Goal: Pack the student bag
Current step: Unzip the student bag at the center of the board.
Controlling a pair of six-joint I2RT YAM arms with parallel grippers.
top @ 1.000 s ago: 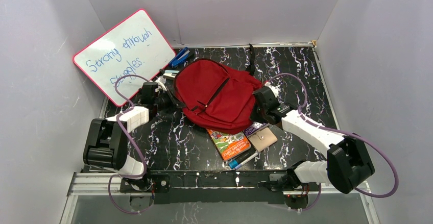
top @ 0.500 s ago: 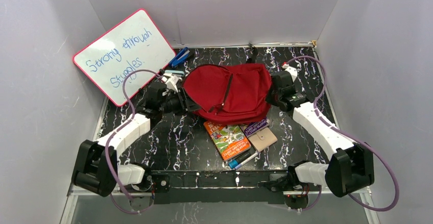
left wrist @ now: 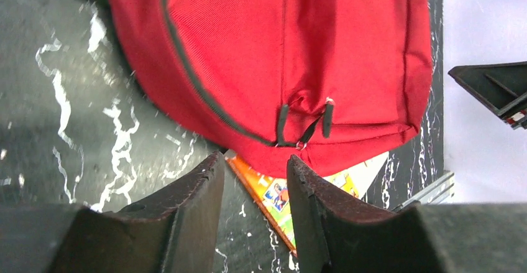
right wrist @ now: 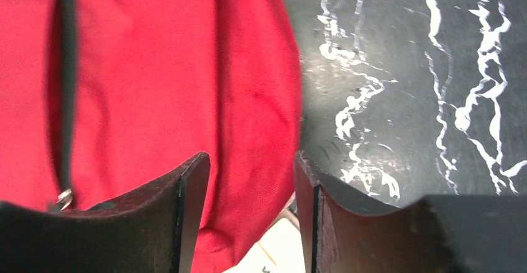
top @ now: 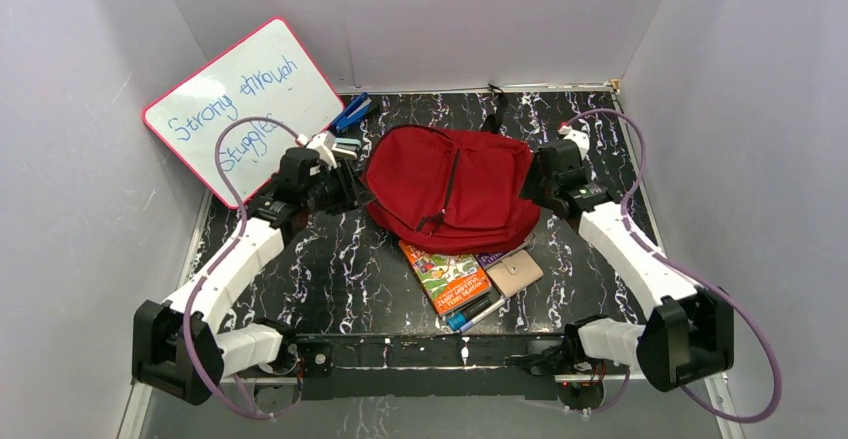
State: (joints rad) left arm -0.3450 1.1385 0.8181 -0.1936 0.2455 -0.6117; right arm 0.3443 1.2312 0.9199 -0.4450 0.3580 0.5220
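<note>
The student bag (top: 450,187), a dark-red backpack with black zippers, lies flat in the middle of the black marbled table (top: 340,269). My left gripper (top: 358,193) sits just off its left edge, open and holding nothing. In the left wrist view the left gripper (left wrist: 253,162) hovers over the table below the bag (left wrist: 279,49), near its zipper pulls (left wrist: 301,127). At the bag's right edge my right gripper (top: 530,181) is open too. Its wrist view shows the right gripper (right wrist: 250,166) above the edge of the bag (right wrist: 161,80), apart from the fabric.
A colourful book (top: 447,274), a beige wallet (top: 513,274) and markers (top: 475,312) lie at the bag's near edge, the book partly under it. A whiteboard (top: 240,109) leans at the back left beside a blue stapler (top: 350,114). Grey walls close in three sides.
Both grippers have gone from shut on the bag to open and let it go. The bag was carried slightly right and now lies flat. The left elbow has drawn back and to the left.
</note>
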